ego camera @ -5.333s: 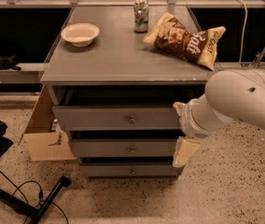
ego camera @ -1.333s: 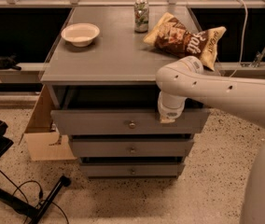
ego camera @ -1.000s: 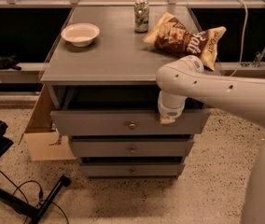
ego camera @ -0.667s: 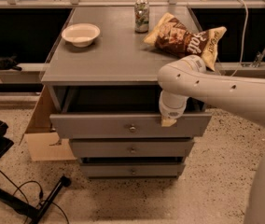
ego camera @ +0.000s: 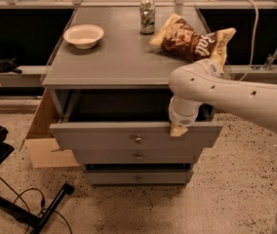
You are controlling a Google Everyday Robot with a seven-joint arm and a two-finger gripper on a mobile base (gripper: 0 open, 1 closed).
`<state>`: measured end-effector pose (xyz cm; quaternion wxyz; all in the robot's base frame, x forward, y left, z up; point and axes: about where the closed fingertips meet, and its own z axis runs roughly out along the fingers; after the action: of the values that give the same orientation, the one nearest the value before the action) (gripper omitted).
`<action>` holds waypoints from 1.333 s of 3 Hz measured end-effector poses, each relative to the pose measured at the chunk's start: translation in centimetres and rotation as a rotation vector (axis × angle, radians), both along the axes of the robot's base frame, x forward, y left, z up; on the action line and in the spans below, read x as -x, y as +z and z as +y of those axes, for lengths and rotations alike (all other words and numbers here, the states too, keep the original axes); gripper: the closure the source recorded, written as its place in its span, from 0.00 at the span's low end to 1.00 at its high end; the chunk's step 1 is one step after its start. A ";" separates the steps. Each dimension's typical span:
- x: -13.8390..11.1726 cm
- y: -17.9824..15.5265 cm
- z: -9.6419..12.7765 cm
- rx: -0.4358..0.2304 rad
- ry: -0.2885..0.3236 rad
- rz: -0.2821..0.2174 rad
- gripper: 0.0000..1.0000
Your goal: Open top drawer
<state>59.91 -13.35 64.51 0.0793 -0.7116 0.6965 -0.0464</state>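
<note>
Pulled partly out: top drawer (ego camera: 104,136); gripper (ego camera: 179,129) at its front's upper edge, right of the knob (ego camera: 138,139)
Long axis left to right, front facing the camera, under the cabinet top (ego camera: 119,57); gripper's hold cannot be told; drawer further out than a moment ago.

Grey cabinet top (ego camera: 119,62): white bowl (ego camera: 83,35) at 10 o'clock, soda can (ego camera: 147,16) at 12, chip bag (ego camera: 192,39) lying at 2. Gripper (ego camera: 179,129) on top drawer (ego camera: 99,136) rim, 5 o'clock.
</note>
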 end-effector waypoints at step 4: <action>1.7 0.3 -0.6 -0.019 0.022 0.006 1.00</action>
<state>58.23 -13.96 64.76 0.0843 -0.7187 0.6892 -0.0366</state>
